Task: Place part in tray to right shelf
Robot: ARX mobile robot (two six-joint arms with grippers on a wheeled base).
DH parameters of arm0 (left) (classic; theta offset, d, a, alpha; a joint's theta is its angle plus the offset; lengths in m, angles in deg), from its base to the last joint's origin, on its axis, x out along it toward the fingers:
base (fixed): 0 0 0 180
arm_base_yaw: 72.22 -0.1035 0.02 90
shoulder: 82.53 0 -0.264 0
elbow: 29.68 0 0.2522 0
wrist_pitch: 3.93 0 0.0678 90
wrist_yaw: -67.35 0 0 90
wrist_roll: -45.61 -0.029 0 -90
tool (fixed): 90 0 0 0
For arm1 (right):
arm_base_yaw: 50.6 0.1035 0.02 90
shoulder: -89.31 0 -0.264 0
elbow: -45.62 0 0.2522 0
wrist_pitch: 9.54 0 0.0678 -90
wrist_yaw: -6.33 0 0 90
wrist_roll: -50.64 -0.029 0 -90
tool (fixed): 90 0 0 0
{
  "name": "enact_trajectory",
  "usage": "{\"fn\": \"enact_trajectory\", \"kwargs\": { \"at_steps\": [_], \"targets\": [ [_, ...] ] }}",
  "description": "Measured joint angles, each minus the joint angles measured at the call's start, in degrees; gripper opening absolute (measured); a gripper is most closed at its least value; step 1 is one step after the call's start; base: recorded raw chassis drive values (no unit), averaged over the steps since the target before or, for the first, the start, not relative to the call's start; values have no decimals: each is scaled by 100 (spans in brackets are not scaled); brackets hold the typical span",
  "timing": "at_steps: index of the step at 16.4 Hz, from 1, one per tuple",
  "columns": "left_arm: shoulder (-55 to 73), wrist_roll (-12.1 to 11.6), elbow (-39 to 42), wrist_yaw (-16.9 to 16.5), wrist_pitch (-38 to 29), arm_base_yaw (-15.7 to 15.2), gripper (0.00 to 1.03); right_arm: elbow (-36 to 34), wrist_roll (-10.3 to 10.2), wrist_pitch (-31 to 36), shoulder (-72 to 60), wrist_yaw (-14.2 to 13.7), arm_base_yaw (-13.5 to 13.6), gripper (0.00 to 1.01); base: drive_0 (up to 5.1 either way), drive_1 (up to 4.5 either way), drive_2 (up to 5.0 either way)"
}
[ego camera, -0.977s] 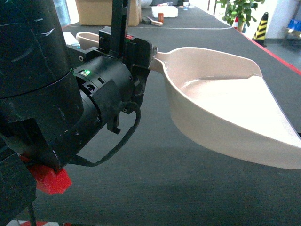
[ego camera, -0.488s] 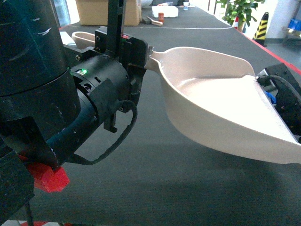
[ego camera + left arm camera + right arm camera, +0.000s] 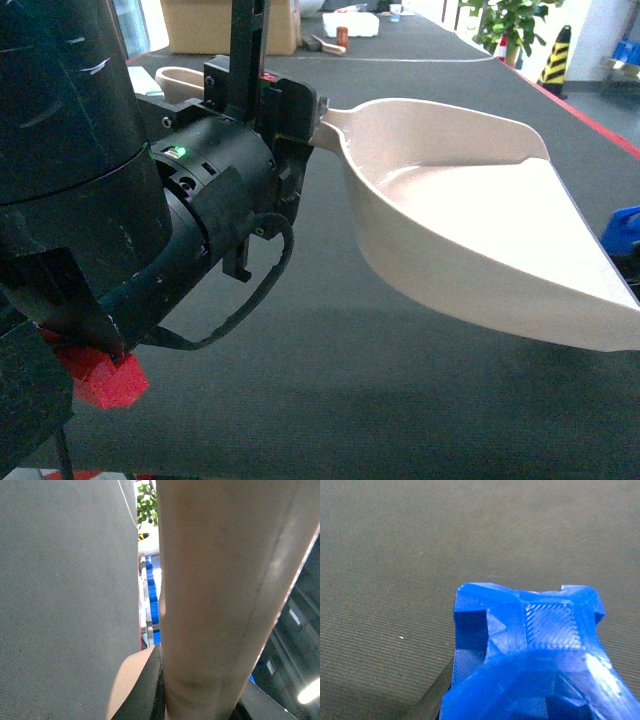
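Head view shows the left gripper (image 3: 300, 125), mostly hidden behind its own black wrist, clamped on the handle of the pale pinkish-beige plastic scoop-shaped tray (image 3: 470, 215), held above the dark grey table mat (image 3: 330, 400). At the right edge, cut off, sits the bright-blue faceted plastic part (image 3: 622, 232). It fills the right wrist view, one dark fingertip (image 3: 432, 697) against its side; I cannot tell whether the right gripper grips it.

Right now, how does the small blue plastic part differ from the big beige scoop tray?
The bright-blue faceted plastic part is small and ridged; the pale beige scoop-shaped plastic tray is large and smooth. The part sits at the head view's right edge, outside the tray, whose inside shows nothing in it. Both are plastic, above the dark table mat.
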Motion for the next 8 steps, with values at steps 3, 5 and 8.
{"fn": "enact_trajectory", "kwargs": {
  "at_steps": [3,5,8],
  "targets": [
    [0,2,0,-4,0,2,18,-802,-387,-468,2022,717,-221,47,0,0,0],
    [0,2,0,-7,0,11,18,-894,-1182,-977,3543,1056,614,47,0,0,0],
    [0,4,0,-7,-2,2,18,-649,-2009,-1307,3755,424,2026,47,0,0,0]
  ]
}}
